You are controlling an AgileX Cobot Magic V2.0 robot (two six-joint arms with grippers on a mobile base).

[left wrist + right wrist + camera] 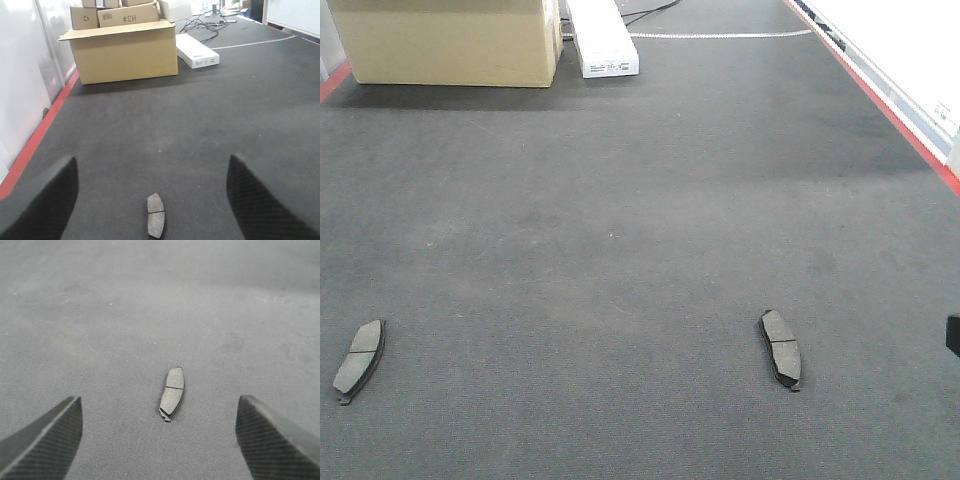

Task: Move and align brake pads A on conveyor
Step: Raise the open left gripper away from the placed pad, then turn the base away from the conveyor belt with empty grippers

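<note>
Lying flat, well apart on the dark grey carpet-textured conveyor belt [620, 200], one curved dark grey brake pad [156, 216] toward its left edge faces the left gripper [151, 170], a second pad [172, 392] the right gripper [159, 402], both claws spread empty; likely stiff, dense, thin, so pinch across the width.

Left tool [151, 161] agape; brake pad [156, 222] flat on conveyor [190, 120]; boxes [122, 50] beyond.

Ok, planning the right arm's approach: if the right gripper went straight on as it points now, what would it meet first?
Probably the bare conveyor beyond the brake pad, ahead between the open fingers of the right gripper; depth unclear.
</note>
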